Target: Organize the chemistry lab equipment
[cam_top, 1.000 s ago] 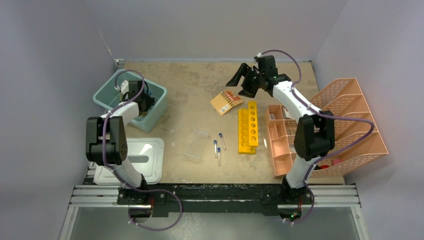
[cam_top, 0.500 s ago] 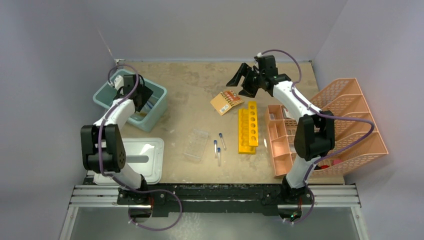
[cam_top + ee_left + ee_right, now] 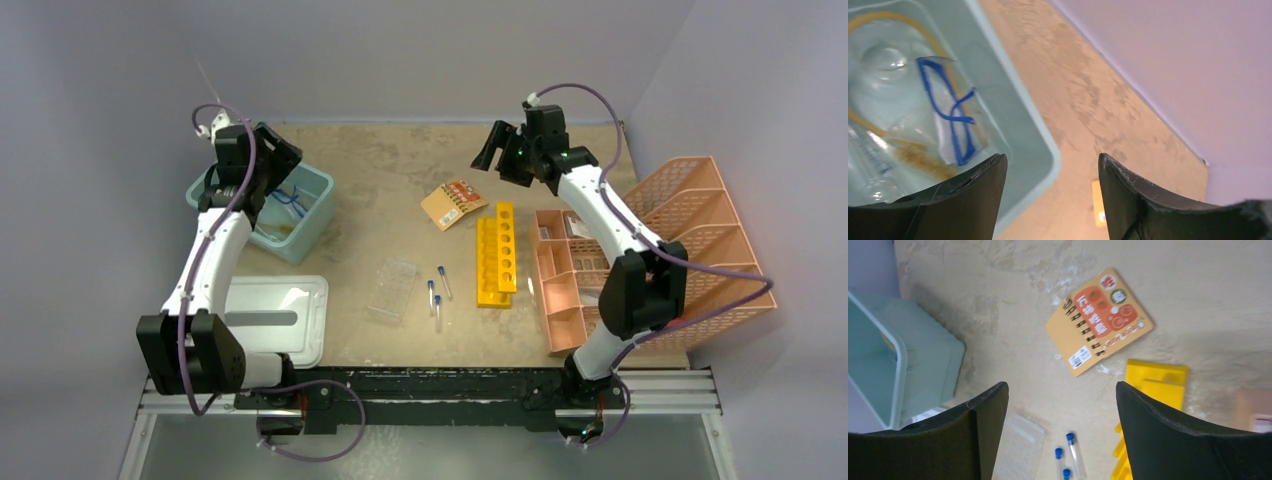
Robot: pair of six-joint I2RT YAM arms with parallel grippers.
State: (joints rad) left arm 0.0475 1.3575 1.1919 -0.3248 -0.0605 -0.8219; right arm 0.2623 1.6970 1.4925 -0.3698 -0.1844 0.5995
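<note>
Three clear blue-capped tubes [image 3: 437,291] lie on the table centre, also in the right wrist view [image 3: 1071,452]. A clear plastic tube rack [image 3: 391,289] lies left of them [image 3: 1018,445]. Two yellow racks [image 3: 496,254] with round holes lie to the right [image 3: 1155,382]. My left gripper [image 3: 283,159] is open and empty above the teal bin [image 3: 318,215], which holds clear glassware, a bag and blue-framed goggles [image 3: 950,112]. My right gripper [image 3: 497,155] is open and empty, high above an orange notebook [image 3: 454,203].
A salmon-pink mesh organiser [image 3: 700,250] stands at the right with a pink compartment tray [image 3: 560,285] beside it. A white bin lid [image 3: 270,320] lies at the near left. The orange notebook [image 3: 1098,320] lies behind the yellow racks. Walls close the back and sides.
My left arm has lifted out of the teal bin and swung up and back, gripper now open above the bin's far edge. My right gripper has risen slightly and shifted right.
</note>
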